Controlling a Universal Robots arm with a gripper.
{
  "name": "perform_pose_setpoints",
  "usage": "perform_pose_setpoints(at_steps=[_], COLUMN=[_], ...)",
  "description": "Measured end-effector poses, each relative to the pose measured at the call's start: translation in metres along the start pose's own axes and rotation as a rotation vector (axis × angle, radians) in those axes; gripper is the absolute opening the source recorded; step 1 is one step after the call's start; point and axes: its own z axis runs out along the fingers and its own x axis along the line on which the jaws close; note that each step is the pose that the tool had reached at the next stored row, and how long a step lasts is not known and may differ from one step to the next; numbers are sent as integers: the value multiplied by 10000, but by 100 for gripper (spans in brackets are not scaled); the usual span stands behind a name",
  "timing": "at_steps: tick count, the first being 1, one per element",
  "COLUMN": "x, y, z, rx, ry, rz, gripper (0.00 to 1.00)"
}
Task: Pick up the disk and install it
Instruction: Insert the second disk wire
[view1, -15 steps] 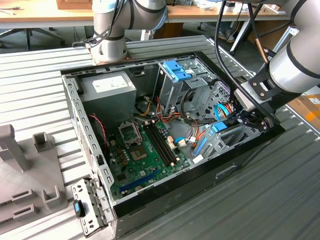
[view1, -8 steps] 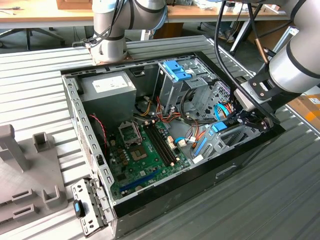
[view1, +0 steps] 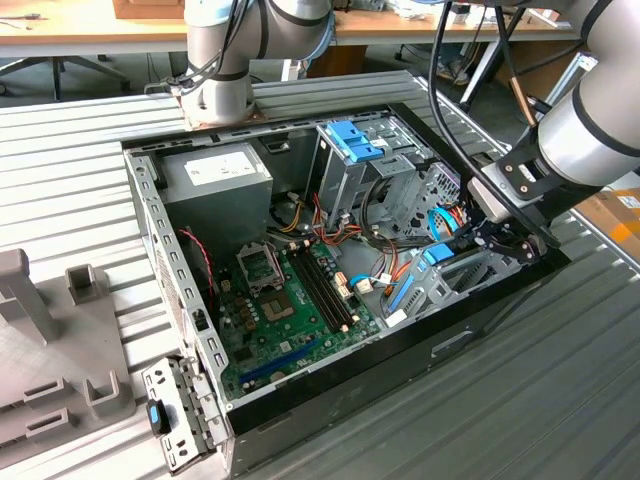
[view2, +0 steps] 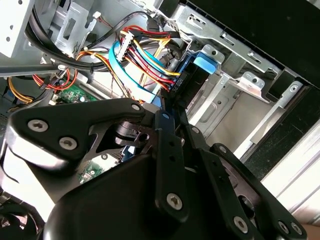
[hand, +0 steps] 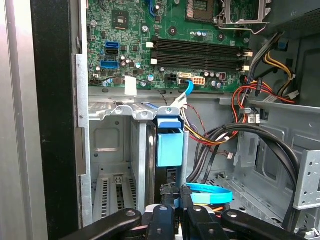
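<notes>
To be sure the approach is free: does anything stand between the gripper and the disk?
Nothing visible does. In the first wrist view the gripper sits right at the disk, which stands on edge in the drive bay. A blue flat cable loops beside the gripper, not between them.

Exterior view high, angled over open case (view1: 300, 380), both wrist views close inside
</notes>
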Motion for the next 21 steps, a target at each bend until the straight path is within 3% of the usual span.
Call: perform_pose_setpoints(at_steps=[1,3,5,9,13,16,18,21], x=[1,0,-2,-24,-25,-40,-65,-93], y=[0,0,-2,-17,-17,-28,-44,-41], z=[5,0,-12,-106,-108,-176,-279,-338], rx=[2,0,0,0,1,4,11,34], ry=[-7,3,4,4,3,5,4,4], rz=[0,-1,-1,-1,-1,-2,-3,-7], gripper=[18,30,30,30,30,30,30,30])
